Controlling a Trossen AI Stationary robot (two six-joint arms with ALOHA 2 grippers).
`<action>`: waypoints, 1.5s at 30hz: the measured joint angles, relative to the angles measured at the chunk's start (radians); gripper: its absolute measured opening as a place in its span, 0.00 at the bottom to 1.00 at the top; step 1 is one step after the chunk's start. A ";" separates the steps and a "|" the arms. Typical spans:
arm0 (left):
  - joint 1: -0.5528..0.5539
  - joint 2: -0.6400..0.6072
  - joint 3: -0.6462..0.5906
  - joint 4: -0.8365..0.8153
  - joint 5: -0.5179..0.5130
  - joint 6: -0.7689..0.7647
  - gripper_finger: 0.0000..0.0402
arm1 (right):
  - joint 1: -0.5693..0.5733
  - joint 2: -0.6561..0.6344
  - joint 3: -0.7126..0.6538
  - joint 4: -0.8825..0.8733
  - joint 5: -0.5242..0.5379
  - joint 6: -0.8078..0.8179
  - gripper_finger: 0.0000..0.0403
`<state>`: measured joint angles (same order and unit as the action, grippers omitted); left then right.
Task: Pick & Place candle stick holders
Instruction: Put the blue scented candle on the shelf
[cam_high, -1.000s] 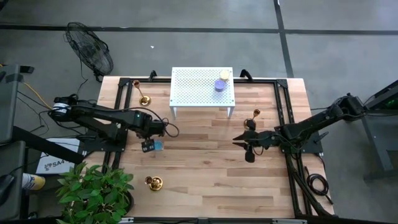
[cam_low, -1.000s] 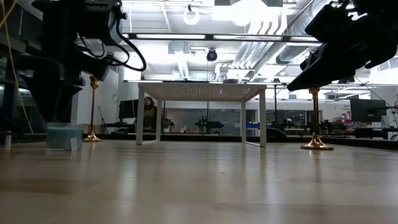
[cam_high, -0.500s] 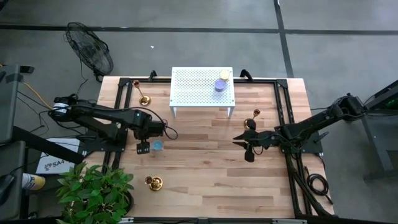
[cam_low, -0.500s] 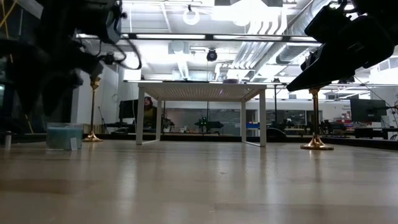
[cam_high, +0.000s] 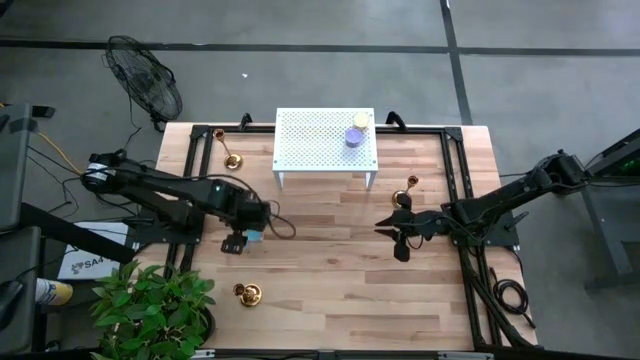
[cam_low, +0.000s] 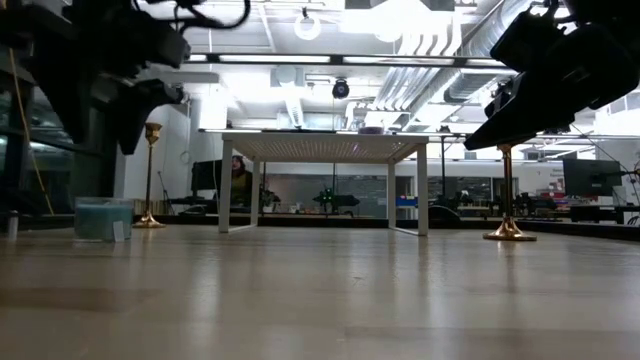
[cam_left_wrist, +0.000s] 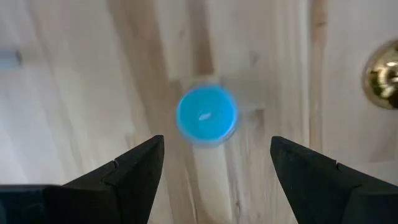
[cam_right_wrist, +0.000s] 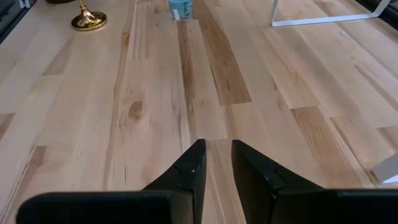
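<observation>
Your left claw (cam_left_wrist: 214, 180) hangs wide over the round blue candle (cam_left_wrist: 206, 116) on pale wood bench (cam_high: 330, 280); right claw (cam_right_wrist: 216, 168) narrow, empty.

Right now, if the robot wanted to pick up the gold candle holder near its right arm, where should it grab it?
Probably the thin stem of the candle holder, coming level from the side. It stands upright on a wide flared base, so the right gripper could likely close its fingers around the stem.
</observation>
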<state>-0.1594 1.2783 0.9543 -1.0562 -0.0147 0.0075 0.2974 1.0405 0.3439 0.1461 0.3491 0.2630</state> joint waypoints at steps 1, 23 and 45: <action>-0.013 0.001 0.000 0.002 -0.008 0.008 0.72 | 0.000 0.000 0.000 0.000 0.000 0.000 0.18; -0.164 0.179 -0.003 0.066 -0.154 -0.046 0.72 | 0.024 0.000 0.000 -0.011 -0.019 0.005 0.18; -0.162 0.163 -0.069 0.126 -0.152 -0.091 0.57 | 0.053 0.000 0.000 -0.007 0.007 0.017 0.18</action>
<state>-0.3214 1.4418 0.8848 -0.9302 -0.1668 -0.0830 0.3500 1.0405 0.3439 0.1387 0.3565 0.2804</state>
